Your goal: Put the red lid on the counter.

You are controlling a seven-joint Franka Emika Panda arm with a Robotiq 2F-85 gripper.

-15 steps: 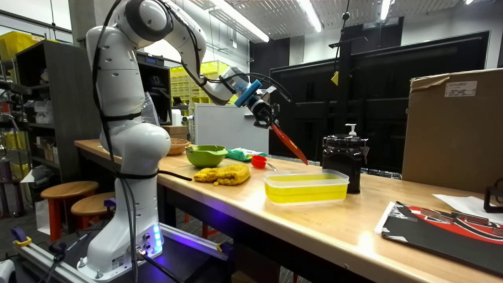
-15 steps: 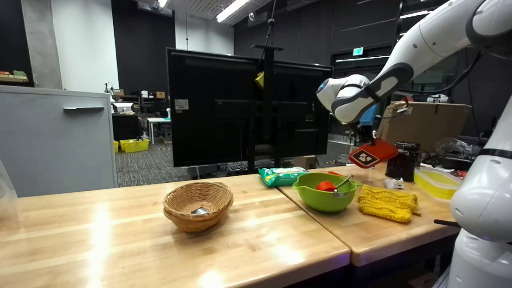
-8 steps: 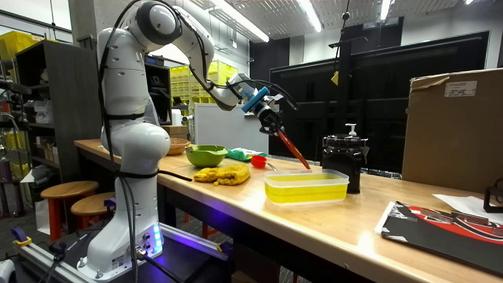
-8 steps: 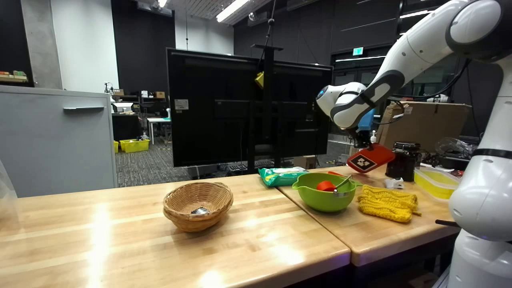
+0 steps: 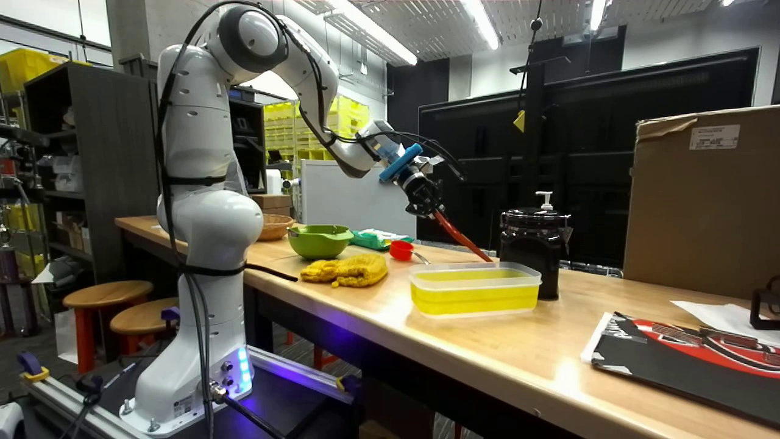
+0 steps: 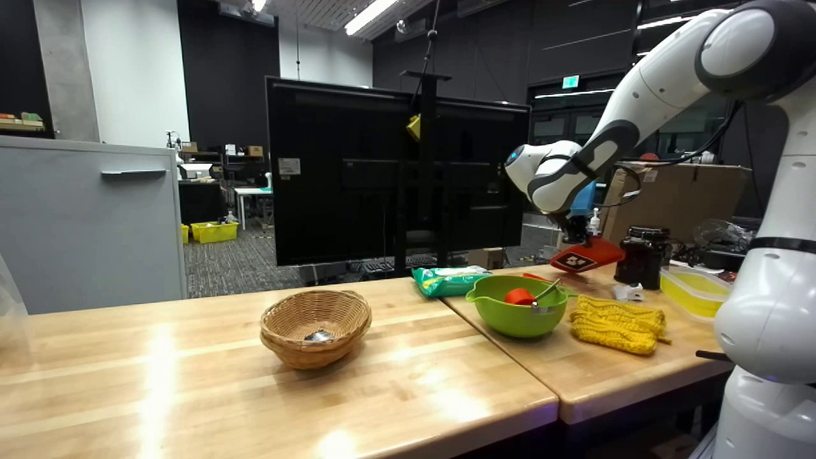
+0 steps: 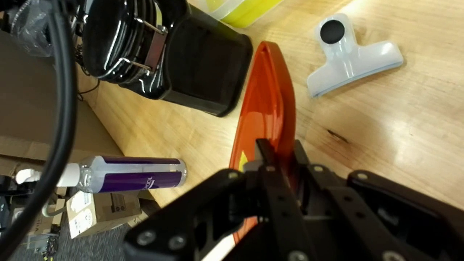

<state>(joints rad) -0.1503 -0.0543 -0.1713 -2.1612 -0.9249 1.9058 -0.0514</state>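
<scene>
A: Item: red lid (image 6: 599, 250), thin, rectangular. Location?

B: Clamped by its rim in the gripper (image 7: 282, 152), over the surface (image 5: 536, 338), near the long edge opposite the robot base (image 5: 170, 373), close by the black clasp-lid jar (image 5: 529, 262).

A: Attitude?

B: Tilted: slopes down and away from the gripper, low side farthest. Long axis seemingly crosswise to the gripper; foreshortened, so unsure. Contact with the surface: cannot tell.

A: Coming move?

B: Probably low side down first, then levelled, then released. Let go at this slant, it might skid.
</scene>
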